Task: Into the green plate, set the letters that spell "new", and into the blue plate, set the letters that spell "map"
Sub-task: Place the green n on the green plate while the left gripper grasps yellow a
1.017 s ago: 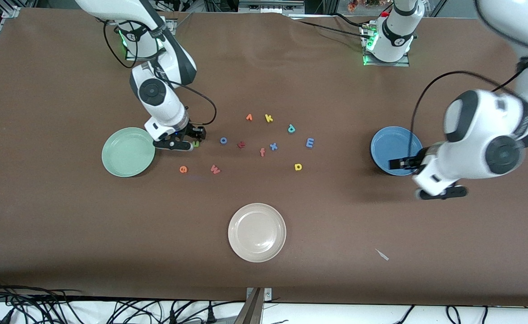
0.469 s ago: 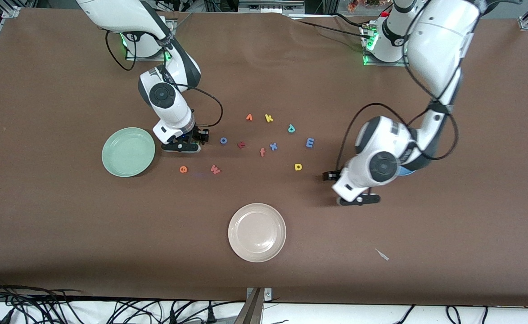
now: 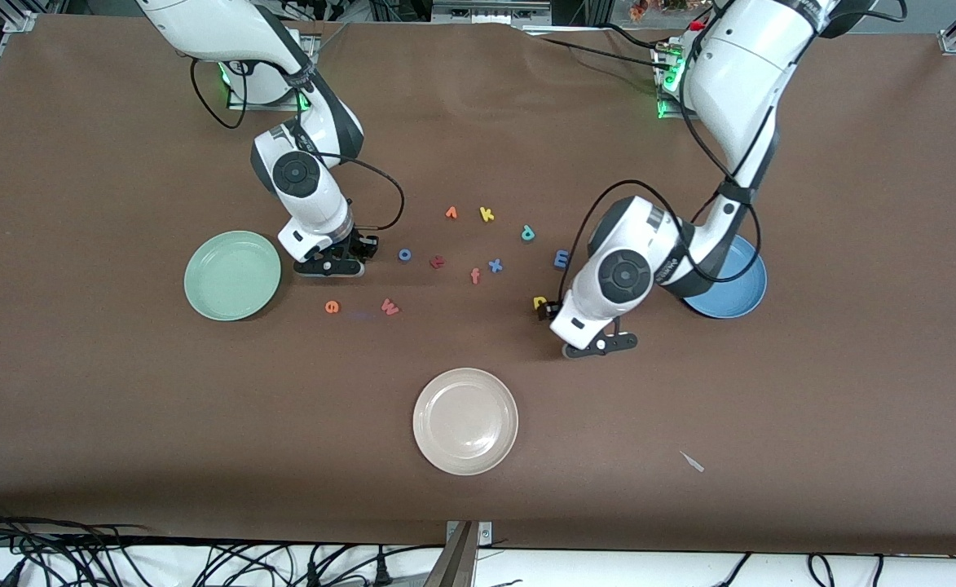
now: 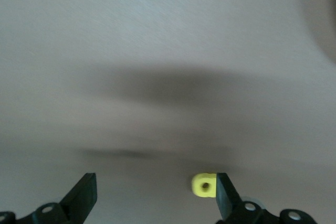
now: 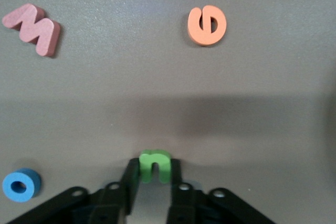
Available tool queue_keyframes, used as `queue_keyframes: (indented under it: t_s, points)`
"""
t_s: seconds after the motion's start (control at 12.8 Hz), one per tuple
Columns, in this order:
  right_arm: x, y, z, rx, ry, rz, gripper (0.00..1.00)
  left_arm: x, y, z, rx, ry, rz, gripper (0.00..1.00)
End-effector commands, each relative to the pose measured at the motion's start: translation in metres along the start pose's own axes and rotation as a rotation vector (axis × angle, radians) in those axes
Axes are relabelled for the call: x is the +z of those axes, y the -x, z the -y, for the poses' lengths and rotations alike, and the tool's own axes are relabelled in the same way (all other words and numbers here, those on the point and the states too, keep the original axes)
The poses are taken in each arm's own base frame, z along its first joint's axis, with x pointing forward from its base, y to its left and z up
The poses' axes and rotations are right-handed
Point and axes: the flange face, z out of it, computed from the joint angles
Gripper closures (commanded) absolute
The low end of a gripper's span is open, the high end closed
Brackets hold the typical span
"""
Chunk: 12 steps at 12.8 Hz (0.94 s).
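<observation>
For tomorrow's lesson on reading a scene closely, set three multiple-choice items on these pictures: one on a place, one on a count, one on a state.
1. Where does the orange e lie?
A. in the green plate
B. on the table, beside the pinkish-red w
C. in the beige plate

2. How many plates are on the table?
A. two
B. three
C. four

3. How is the right gripper?
A. shut on the green n
B. open over the blue o
C. shut on nothing

Answers:
1 B: it rests on bare table.
2 B: green plate, beige plate, blue plate.
3 A: its fingers press both sides of the n.
</observation>
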Motion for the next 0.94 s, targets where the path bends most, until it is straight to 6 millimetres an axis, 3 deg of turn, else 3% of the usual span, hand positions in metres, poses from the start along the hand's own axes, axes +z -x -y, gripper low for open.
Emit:
queue_keyframes:
  t_s: [0.0, 0.31, 0.47, 0.7, 0.86]
  points:
    - [-0.007, -0.005, 0.0, -0.009, 0.001, -0.029, 0.97, 0.008, 0.006, -0.015, -0.034, -0.002, -0.016, 0.0]
    - [-0.068, -0.038, -0.021, -0.011, 0.066, -0.004, 0.98, 0.038, 0.026, -0.04, -0.076, -0.005, -0.022, 0.11]
    - [-0.093, -0.059, -0.062, -0.059, 0.118, 0.047, 0.98, 0.045, 0.027, -0.042, -0.073, 0.001, -0.028, 0.19]
    - [-0.1, -0.076, -0.137, -0.155, 0.138, 0.069, 0.97, 0.049, 0.028, -0.042, -0.07, -0.002, -0.026, 0.31]
    - [-0.079, -0.069, -0.166, -0.158, 0.141, 0.077, 0.96, 0.05, 0.028, -0.042, -0.064, -0.004, -0.025, 0.39]
